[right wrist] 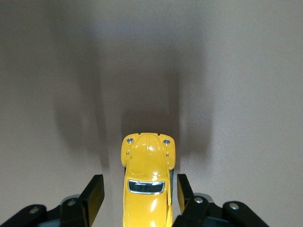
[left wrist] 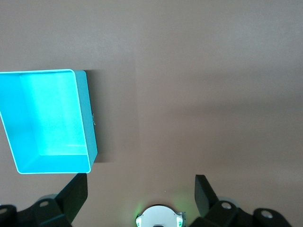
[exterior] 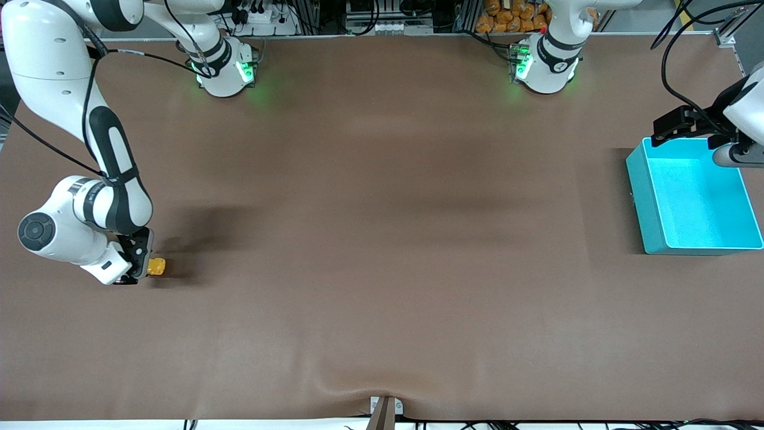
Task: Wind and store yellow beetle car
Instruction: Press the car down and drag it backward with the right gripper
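Note:
The yellow beetle car (exterior: 156, 266) stands on the brown table near the right arm's end. In the right wrist view the car (right wrist: 147, 184) sits between my right gripper's (right wrist: 138, 191) open fingers. One finger is close beside the car and the other stands off it with a gap. My right gripper (exterior: 140, 266) is low at the table. My left gripper (exterior: 731, 152) hangs open and empty over the edge of the turquoise bin (exterior: 638, 179) at the left arm's end. The bin (left wrist: 87, 118) is empty in the left wrist view, beside my left gripper (left wrist: 142, 189).
The two arm bases (exterior: 225, 71) (exterior: 544, 68) stand along the table's edge farthest from the front camera. A small bracket (exterior: 385, 409) sits at the nearest edge. The brown mat has a slight ripple near it.

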You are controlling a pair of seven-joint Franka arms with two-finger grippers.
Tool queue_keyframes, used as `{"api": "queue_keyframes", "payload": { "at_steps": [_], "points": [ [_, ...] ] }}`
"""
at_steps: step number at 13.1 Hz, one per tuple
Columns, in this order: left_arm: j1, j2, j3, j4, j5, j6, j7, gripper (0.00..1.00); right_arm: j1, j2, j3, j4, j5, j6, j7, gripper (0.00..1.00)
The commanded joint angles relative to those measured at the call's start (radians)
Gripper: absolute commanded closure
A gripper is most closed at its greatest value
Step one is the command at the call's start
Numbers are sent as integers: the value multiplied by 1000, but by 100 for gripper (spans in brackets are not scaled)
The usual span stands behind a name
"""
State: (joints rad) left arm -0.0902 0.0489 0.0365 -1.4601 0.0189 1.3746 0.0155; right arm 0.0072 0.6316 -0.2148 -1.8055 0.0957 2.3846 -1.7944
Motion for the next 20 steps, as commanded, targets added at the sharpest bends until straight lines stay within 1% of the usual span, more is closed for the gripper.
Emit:
{"api": "queue_keyframes", "payload": {
  "at_steps": [1, 3, 5, 8, 11, 14, 20],
  "points": [
    [3, 3, 0, 3, -11, 6, -23, 0, -9, 16, 3, 20, 25, 5, -28, 35],
    [3, 5, -1, 4, -11, 6, -26, 0, -10, 17, 3, 18, 25, 5, -28, 47],
    [3, 5, -1, 4, -14, 6, -26, 0, -9, 17, 3, 15, 25, 1, -29, 62],
    [3, 5, -1, 4, -14, 6, -26, 0, -12, 14, 3, 8, 30, -39, -97, 67],
    [3, 5, -1, 4, -14, 6, -26, 0, -22, 10, 5, 2, 38, -103, -102, 69],
    [3, 6, -1, 4, -14, 6, -26, 0, -26, -29, 6, -64, 39, -108, -105, 70],
    [3, 6, -1, 4, -14, 6, -26, 0, -7, -156, 5, -231, 39, -87, -109, 70]
  ]
}}
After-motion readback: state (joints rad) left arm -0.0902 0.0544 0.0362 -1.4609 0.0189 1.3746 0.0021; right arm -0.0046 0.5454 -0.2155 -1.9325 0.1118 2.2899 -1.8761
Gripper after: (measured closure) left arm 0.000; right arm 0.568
